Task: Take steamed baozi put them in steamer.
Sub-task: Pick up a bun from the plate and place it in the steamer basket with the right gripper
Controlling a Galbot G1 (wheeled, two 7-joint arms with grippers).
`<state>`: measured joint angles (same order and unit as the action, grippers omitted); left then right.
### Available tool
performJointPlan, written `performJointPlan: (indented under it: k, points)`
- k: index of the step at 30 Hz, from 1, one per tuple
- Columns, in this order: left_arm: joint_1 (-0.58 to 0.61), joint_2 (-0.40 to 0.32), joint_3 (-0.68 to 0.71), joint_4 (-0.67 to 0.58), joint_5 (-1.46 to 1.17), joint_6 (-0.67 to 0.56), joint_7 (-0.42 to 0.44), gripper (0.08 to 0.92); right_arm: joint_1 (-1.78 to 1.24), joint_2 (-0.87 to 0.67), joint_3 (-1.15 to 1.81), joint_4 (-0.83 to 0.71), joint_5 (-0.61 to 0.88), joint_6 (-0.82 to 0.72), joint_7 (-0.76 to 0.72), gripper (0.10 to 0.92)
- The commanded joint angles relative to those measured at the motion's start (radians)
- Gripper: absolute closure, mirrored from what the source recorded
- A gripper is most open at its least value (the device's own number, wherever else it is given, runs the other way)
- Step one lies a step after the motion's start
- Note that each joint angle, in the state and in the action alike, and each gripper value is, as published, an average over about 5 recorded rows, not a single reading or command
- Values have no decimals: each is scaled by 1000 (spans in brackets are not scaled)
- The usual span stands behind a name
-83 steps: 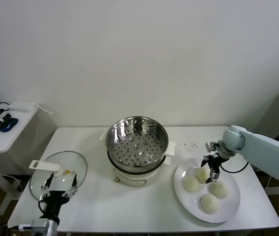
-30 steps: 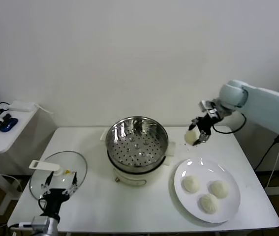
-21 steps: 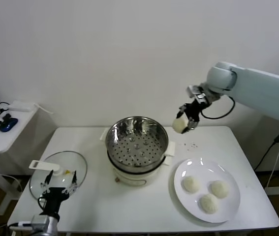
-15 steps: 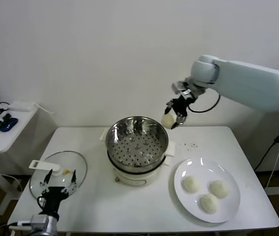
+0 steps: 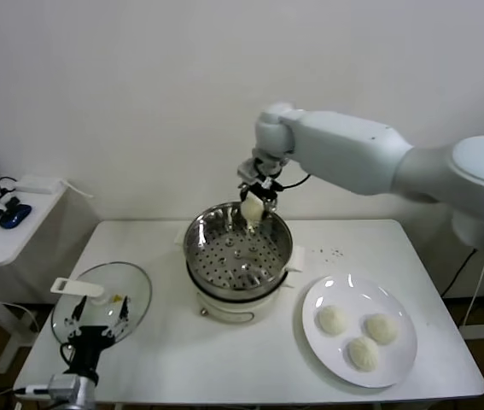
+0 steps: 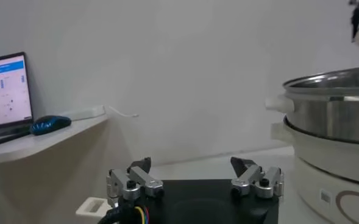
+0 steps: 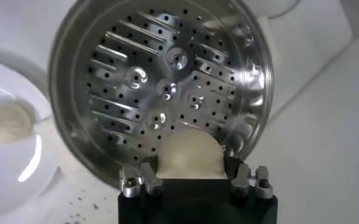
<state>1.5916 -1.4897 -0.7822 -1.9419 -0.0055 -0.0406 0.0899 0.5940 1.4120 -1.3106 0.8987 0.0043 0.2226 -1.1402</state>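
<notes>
A lab or office room is posing as a kitchen: a plain white worktop (image 5: 224, 359) is standing against a bare white wall (image 5: 139, 102), while a side desk (image 5: 2, 235) is carrying a lit laptop (image 6: 5, 97) and blue mouse (image 6: 50, 125).

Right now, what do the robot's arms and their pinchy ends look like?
The right arm is fat, smooth and pale blue-white, with a thin black cable looping near its wrist. Its right end effector is small, black and silver. The left end effector has a black base, silvery metal fingers with black tips, and coloured wires.
</notes>
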Motion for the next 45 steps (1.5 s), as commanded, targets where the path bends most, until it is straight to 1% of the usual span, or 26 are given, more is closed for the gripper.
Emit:
performJointPlan:
  k: [1,5,8,32,35,40,45]
  points:
    - [-1,0,1,4,-1,1,0,177,-102,101,73,-99,-252,123,2,330]
    - [-2,0,0,6,-2,2,0,177,-143,115,110,-125,-322,162,6,324]
    - [-2,1,0,6,-2,4,0,177,-161,121,129,-144,-348,178,7,322]
    - [-2,-4,3,12,-1,6,0,177,-211,134,159,-188,-347,177,8,309]
    - [-1,-5,2,12,-1,6,-1,177,-211,137,162,-195,-349,180,9,289]
    - [-1,-6,2,13,-1,6,-1,177,-212,139,168,-199,-351,187,10,221]
    - [-2,-6,3,9,-1,7,0,177,-208,135,178,-197,-346,200,3,203]
